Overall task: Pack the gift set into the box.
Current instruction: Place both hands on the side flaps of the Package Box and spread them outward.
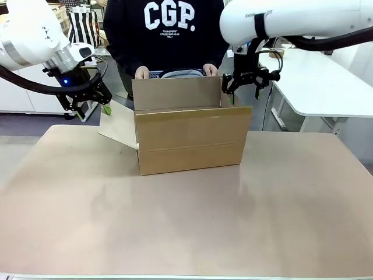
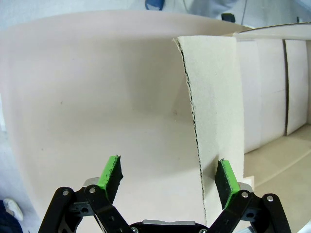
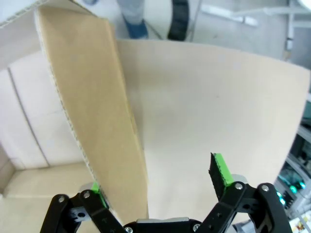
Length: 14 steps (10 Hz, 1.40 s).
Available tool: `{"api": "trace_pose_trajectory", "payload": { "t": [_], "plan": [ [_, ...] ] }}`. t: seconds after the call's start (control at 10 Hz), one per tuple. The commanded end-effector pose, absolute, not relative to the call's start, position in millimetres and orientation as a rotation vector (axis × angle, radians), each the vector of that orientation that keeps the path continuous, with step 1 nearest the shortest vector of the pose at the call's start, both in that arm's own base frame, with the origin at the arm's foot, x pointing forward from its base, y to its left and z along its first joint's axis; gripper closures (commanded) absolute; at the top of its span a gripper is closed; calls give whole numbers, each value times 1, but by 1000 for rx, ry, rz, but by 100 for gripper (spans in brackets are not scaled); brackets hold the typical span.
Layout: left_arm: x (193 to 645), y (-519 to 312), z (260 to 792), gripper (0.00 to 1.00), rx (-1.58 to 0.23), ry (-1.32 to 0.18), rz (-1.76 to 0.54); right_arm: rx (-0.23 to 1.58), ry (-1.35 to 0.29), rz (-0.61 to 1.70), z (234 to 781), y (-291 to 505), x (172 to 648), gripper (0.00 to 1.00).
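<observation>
The box [image 1: 192, 140] sat mid-frame, flaps up, and packing had seemingly not begun. The wrist views showed part of its floor [image 3: 43, 177] bare, which the front view hid. The left gripper [image 1: 92, 108], upper left, and right gripper [image 1: 242, 87], upper right, hung spread at the side flaps, gripping nothing. A person's hands [image 1: 143, 72] were behind the far flap [image 1: 175, 93].

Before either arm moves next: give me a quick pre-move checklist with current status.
1. Left gripper open, left flap edge inside its gap: ok.
2. Right gripper open, right flap inside its gap: ok.
3. Person's hands off the box: ok, both are behind the rear flap.
4. Gift set in the box: cannot tell.
5. Box flat on the table: ok.
</observation>
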<state>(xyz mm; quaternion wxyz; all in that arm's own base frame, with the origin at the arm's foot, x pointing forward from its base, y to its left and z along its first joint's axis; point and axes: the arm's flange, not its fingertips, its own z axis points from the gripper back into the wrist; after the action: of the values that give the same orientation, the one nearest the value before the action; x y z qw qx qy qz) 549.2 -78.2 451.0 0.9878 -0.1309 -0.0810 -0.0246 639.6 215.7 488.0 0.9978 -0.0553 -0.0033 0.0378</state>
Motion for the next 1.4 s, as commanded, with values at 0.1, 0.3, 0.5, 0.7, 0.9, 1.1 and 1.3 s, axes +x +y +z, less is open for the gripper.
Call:
{"api": "trace_pose_trajectory", "payload": {
  "t": [0.1,0.3,0.5,0.7,0.9,1.1,1.3],
  "plan": [
    [549,-79,454,0,-246,-165,-34,-13,51,89,495,182,638,0],
    [549,-79,454,0,-246,-165,-34,-7,18,9,484,155,636,0],
    [549,-79,454,0,-246,-165,-34,-37,27,63,496,181,644,0],
    [549,-79,454,0,-246,-165,-34,-37,31,47,492,171,647,0],
    [549,-79,454,0,-246,-165,-34,127,95,64,486,136,648,0],
    [549,-79,454,0,-246,-165,-34,245,138,59,478,106,649,0],
    [549,-79,454,0,-246,-165,-34,377,197,96,456,82,656,0]
  ]
}}
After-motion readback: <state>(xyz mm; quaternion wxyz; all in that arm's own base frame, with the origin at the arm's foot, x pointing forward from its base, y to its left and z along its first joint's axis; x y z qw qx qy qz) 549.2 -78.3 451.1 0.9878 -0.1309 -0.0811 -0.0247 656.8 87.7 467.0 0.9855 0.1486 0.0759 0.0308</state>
